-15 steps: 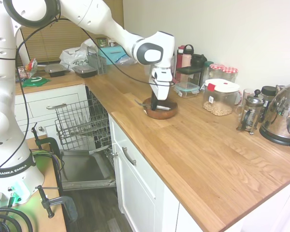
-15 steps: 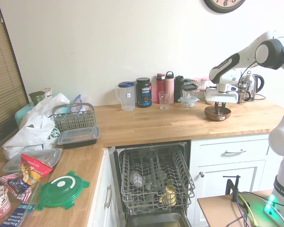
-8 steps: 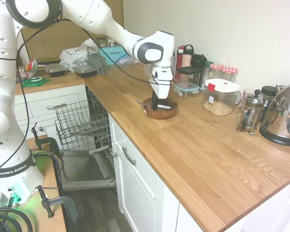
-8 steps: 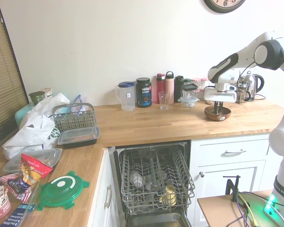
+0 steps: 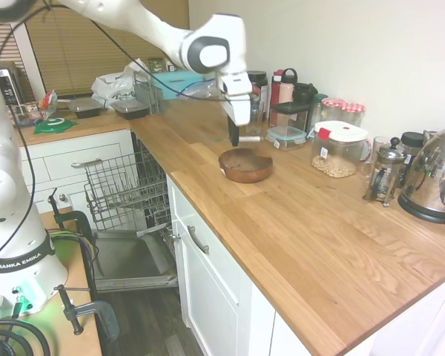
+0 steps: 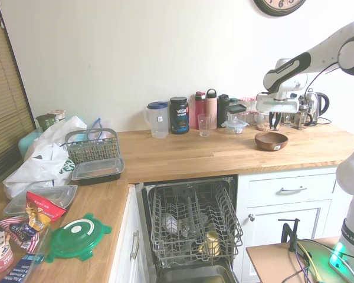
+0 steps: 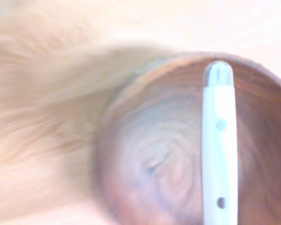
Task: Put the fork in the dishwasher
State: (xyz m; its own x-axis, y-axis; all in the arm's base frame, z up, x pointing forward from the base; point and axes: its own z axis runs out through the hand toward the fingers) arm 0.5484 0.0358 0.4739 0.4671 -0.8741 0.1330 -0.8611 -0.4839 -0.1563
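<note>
Lifted clear of the bowl [image 5: 245, 165] since a moment ago, the hand [image 5: 234, 138] is carrying the fork [image 5: 250, 138] pinched crosswise above the countertop [image 5: 297, 215], and next is needing a swing toward seven o'clock, to the dishwasher [image 5: 126, 189] rack.

The wooden countertop [image 5: 304, 222] is L-shaped, running over white cabinets and the open dishwasher bay. A brown wooden bowl [image 5: 245, 165] stands on it near the front edge. Along the wall stand a clear pitcher [image 6: 157, 119], a black tub [image 6: 179, 115], a pink bottle [image 6: 211, 109], a glass [image 6: 204, 125], a lidded jar of nuts [image 5: 339, 149], a French press [image 5: 384, 172] and a steel kettle [image 5: 435, 175]. On the other leg lie a cutlery basket [image 6: 92, 147], stacked plastic containers [image 6: 97, 170], a white bag [image 6: 45, 159], a green lid [image 6: 79, 236] and snack packets [image 6: 20, 230].
</note>
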